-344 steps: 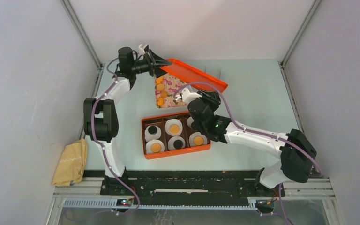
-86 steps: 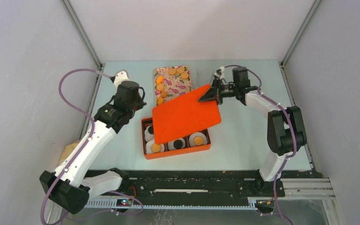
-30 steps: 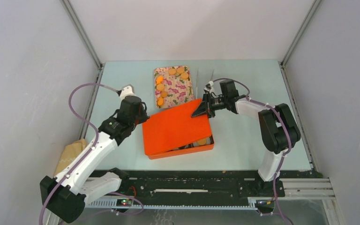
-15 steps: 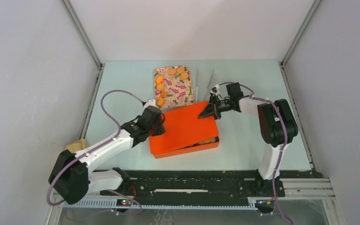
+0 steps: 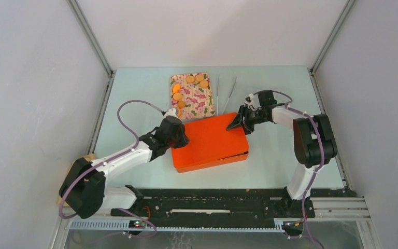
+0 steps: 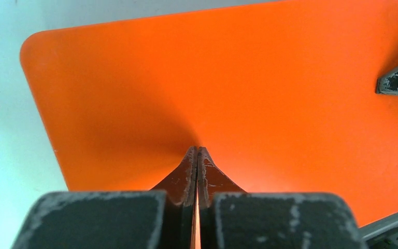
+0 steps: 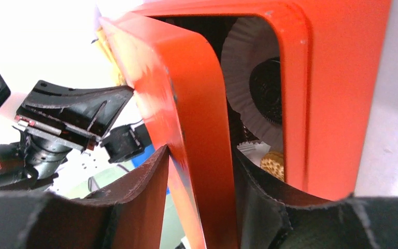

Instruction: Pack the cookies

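The left gripper (image 6: 197,151) is squeezed fully closed with nothing in it, its tips planted on the flat top of the orange lid (image 6: 228,78), near the lid's 9 o'clock edge. Over at the lid's 1 o'clock corner, the right gripper (image 7: 201,161) sits astride the rim, one finger each side, roughly half spread. Both fingers look right up against the plastic, but honestly I can't tell if it's actually pinching.

That corner rides up off the orange box (image 7: 295,104), so there's a gap. Through it, the right wrist view catches a white fluted paper cup (image 7: 238,67) holding a black cookie (image 7: 267,96), plus an orange-tan cookie (image 7: 273,163) lower down. From above, the lid blocks the whole inside of the box, so that gap is the only look in.

The other cookies (image 5: 178,96), all orange, sit on a floral tray (image 5: 194,98) at about 11 o'clock from the box, just beyond it. They're in a little cluster at the tray's far end and a line down its left side. A thin pair of metal tongs (image 5: 227,93) lies on the pale table (image 5: 134,98) at 12 o'clock, between the tray and the right arm.
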You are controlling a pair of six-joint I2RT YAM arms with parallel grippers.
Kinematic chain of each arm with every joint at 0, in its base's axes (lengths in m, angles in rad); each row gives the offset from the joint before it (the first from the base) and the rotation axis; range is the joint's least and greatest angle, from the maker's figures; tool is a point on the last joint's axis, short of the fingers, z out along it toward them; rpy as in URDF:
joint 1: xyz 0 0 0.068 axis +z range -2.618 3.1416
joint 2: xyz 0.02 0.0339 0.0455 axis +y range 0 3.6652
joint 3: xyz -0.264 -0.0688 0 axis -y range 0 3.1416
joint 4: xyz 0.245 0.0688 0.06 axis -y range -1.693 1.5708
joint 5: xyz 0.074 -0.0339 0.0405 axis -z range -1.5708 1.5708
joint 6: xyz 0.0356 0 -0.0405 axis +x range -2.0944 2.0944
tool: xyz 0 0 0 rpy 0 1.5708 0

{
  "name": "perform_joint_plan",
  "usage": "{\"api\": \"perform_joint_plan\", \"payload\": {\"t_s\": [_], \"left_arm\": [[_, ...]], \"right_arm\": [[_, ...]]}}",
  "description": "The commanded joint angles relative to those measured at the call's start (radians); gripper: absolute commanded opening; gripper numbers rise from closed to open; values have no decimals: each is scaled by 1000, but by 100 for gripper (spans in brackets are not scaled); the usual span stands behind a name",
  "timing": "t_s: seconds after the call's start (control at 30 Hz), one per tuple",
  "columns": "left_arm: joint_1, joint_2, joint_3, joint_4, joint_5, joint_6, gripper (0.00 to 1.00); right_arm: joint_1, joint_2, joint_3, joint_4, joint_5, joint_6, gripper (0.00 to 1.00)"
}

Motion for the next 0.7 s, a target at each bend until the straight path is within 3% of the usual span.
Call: {"api": "perform_joint_plan", "payload": {"t_s": [0.0, 0.43, 0.57, 0.63, 0.67], "left_arm": [[-4, 29, -29, 28, 32, -13, 0], [-4, 97, -5, 60, 62, 0, 0], [-4, 122, -3, 73, 79, 0, 0], [-3, 135, -1, 77, 88, 0, 0], [-3, 141, 0, 82, 93, 0, 0]], "right_arm": [[-40, -107, 4, -89, 170, -23, 52], [-57, -237, 50, -342, 599, -84, 53], [-71, -264, 36, -338, 621, -58, 54], [-83, -273, 32, -340, 638, -35, 68], [-93, -276, 32, -343, 641, -27, 80]]}}
